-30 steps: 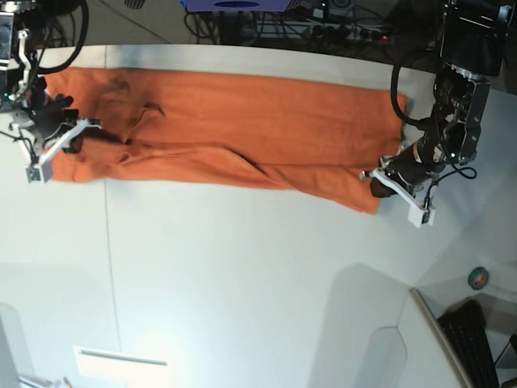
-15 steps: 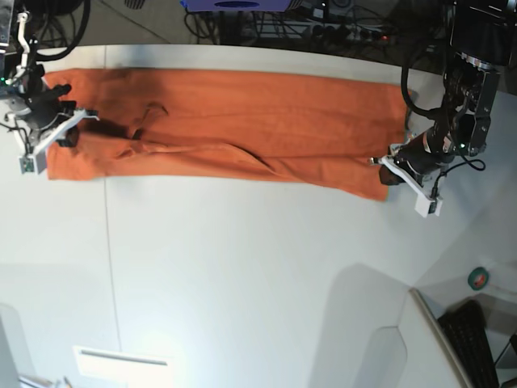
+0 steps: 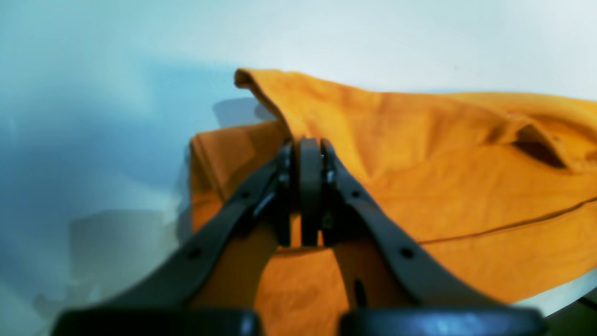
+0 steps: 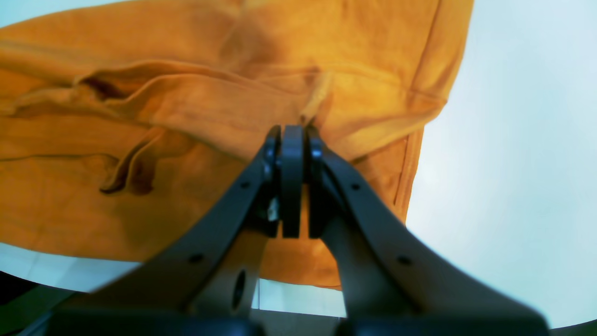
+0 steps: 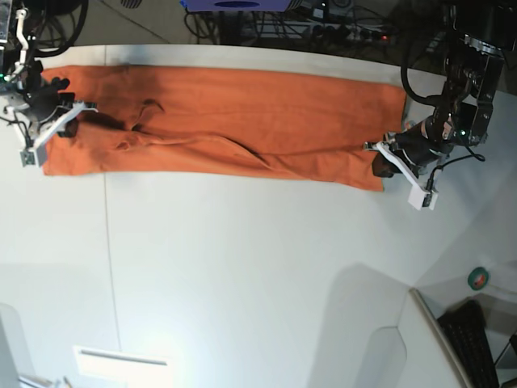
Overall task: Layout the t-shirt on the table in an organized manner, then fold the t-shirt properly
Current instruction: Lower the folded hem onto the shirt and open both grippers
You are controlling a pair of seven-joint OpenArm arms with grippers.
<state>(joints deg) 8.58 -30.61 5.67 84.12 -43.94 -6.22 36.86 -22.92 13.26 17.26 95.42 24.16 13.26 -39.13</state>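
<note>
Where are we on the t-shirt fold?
Done: the t-shirt lies on the table as a long band, already doubled lengthwise. In hand: the left end effector and the right end effector are each shut on an opposite end of it, pulling it taut. Left: wrinkles near the middle, and folding the band crosswise.

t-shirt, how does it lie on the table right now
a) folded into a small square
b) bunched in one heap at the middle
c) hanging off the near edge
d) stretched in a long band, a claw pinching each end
d: the t-shirt spans the far side of the table, with the left claw and right claw each shut on an end.
</note>
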